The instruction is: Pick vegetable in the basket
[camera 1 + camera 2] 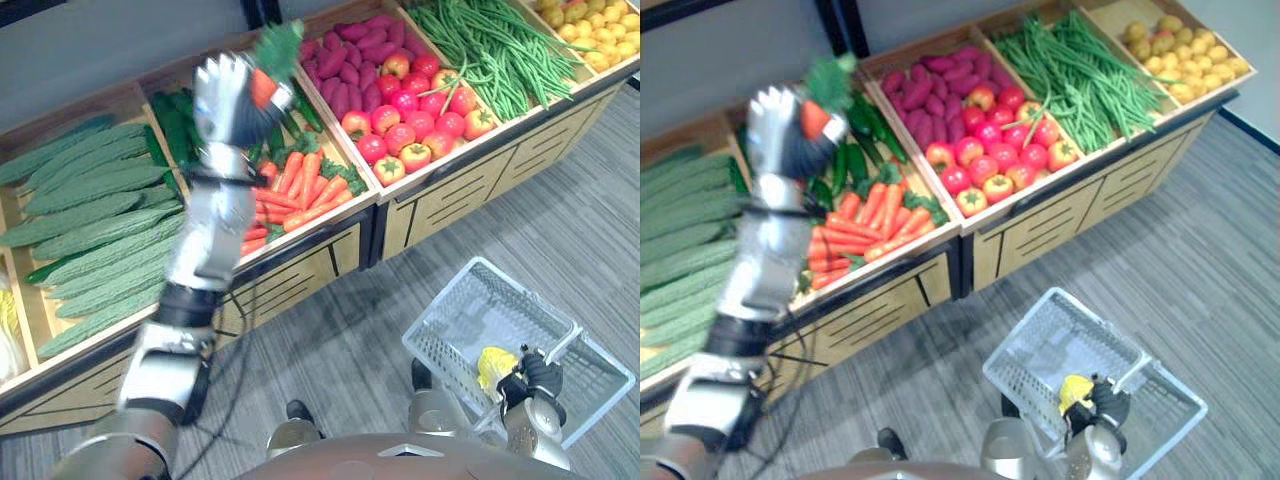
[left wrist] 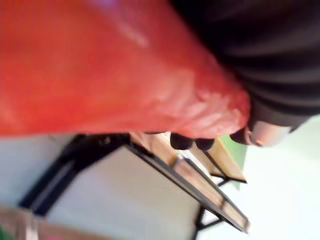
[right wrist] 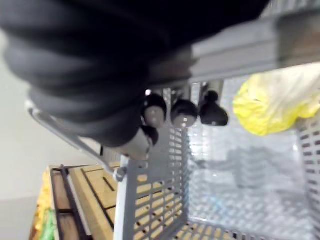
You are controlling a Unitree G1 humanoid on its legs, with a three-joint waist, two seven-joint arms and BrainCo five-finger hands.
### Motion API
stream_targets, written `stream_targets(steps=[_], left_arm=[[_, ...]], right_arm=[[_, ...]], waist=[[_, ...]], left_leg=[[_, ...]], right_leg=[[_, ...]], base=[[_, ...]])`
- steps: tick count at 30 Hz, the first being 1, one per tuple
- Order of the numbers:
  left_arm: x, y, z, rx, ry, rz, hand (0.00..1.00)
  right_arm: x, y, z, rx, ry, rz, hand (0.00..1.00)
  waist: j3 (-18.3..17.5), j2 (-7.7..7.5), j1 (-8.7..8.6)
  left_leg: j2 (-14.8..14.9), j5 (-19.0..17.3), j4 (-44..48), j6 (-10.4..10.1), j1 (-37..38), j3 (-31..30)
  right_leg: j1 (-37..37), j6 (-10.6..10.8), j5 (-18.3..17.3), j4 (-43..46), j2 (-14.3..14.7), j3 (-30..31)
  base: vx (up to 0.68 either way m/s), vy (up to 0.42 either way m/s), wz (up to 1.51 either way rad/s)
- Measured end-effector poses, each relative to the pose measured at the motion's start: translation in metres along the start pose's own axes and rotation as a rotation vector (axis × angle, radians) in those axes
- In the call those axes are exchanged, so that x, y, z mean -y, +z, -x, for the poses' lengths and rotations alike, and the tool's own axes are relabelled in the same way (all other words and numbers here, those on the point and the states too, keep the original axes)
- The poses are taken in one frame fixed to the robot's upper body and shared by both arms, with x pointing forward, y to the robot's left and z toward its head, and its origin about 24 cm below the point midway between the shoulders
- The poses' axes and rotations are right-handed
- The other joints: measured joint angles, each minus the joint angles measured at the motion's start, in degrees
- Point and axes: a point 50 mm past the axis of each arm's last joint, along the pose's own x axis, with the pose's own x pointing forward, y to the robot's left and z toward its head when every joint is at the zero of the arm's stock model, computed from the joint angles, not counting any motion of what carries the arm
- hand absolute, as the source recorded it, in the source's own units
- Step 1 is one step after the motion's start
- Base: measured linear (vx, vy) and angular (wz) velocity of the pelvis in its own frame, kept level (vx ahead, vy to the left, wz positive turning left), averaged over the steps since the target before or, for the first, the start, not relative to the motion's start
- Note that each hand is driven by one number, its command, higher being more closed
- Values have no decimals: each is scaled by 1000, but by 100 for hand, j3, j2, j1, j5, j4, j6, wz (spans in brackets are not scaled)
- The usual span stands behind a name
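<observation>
My left hand (image 1: 232,95) is raised above the carrot bin and shut on an orange carrot (image 1: 262,87) with a green leafy top (image 1: 278,44). In the left wrist view the carrot (image 2: 110,70) lies close against the palm, dark fingertips (image 2: 182,141) curled under it. Low on the right, my right hand (image 1: 532,382) is shut on the handle of a grey plastic basket (image 1: 470,312). A yellow vegetable (image 1: 495,365) lies inside the basket (image 3: 210,190); it shows as a yellow lump (image 3: 272,102) in the right wrist view.
A wooden stand holds bins of carrots (image 1: 300,190), long bumpy green gourds (image 1: 90,230), dark green cucumbers (image 1: 175,125), tomatoes (image 1: 415,125), purple sweet potatoes (image 1: 350,55), green beans (image 1: 495,50) and yellow produce (image 1: 595,25). Grey floor (image 1: 560,230) lies in front of the stand.
</observation>
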Motion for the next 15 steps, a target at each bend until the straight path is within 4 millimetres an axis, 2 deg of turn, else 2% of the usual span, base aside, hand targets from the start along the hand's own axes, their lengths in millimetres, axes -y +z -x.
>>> stream_targets(steps=[1,2,3,4,5,6,7,8,9,10,12,13,14,15], left_arm=[[10,-3,13,-57,-31,71,100],[20,-4,22,-106,-58,136,100],[25,-4,24,-123,-71,173,100],[36,-3,28,-154,-96,225,100],[50,-4,33,-190,-141,276,100],[64,-6,40,-233,-194,325,100],[71,-7,45,-256,-216,347,100],[78,-10,53,-298,-241,377,100],[88,-12,61,-343,-268,414,100],[91,-12,64,-357,-280,423,100],[100,-16,74,-408,-313,451,100],[101,-16,76,-417,-320,451,100],[103,-18,82,-437,-325,455,100],[103,-20,86,-462,-321,474,100]], right_arm=[[-17,3,3,17,76,13,100],[-31,7,8,42,151,29,100],[-36,10,10,57,183,38,100],[-49,13,13,77,249,49,100],[-62,14,17,83,317,60,100],[-73,12,22,83,392,84,100],[-80,11,26,81,432,95,100],[-90,9,32,78,487,106,100],[-101,8,40,82,564,128,100],[-107,8,42,84,601,138,100],[-129,4,58,67,734,128,100],[-132,3,62,55,757,119,100],[-139,0,68,32,800,95,100],[-145,-1,74,16,840,73,100]], waist=[[-17,-92,37],[-8,-51,-12],[-6,-37,-10],[-3,-24,-4],[-7,-2,-3],[-5,52,-2],[-6,82,-4],[-31,120,8],[-32,185,33],[-20,215,45],[12,265,151],[29,249,175],[68,195,219],[81,162,356]], left_leg=[[63,-100,155,-120,208,385],[290,-165,452,-135,252,595],[392,-183,614,-119,248,674],[649,-224,1038,-68,243,811],[1026,-264,1723,50,198,812],[1435,-193,2496,337,159,621],[1618,-59,2873,622,95,401],[1773,164,3437,980,-100,-253],[1513,-304,3973,622,-503,-1412],[1256,-648,4127,595,-670,-1836],[291,-1658,4080,754,-1297,-2932],[87,-1813,3975,791,-1428,-3094],[-366,-1998,3681,805,-1669,-3533],[-843,-2034,3212,687,-1867,-4149]], right_leg=[[-56,221,329,173,-73,-277],[-125,411,310,155,150,-45],[-189,410,283,154,255,79],[-324,353,169,159,471,328],[-394,296,16,154,715,565],[-374,206,-45,101,999,813],[-354,165,-67,77,1177,986],[-325,96,-92,1,1395,1241],[-337,-22,-129,-88,1590,1641],[-338,-105,-113,-148,1707,1849],[-200,-339,-2,-440,2070,2448],[-123,-374,19,-508,2123,2585],[33,-375,22,-552,2158,2862],[112,-363,25,-532,2166,3162]], base=[[147,-100,-165],[146,-168,-148],[106,-254,-123],[113,-295,-135],[148,-347,-173],[134,-268,-154],[112,-167,-154],[161,-92,-171],[178,-61,-179],[237,-34,-205],[226,11,-192],[220,49,-151],[181,67,-144],[162,75,-149]])
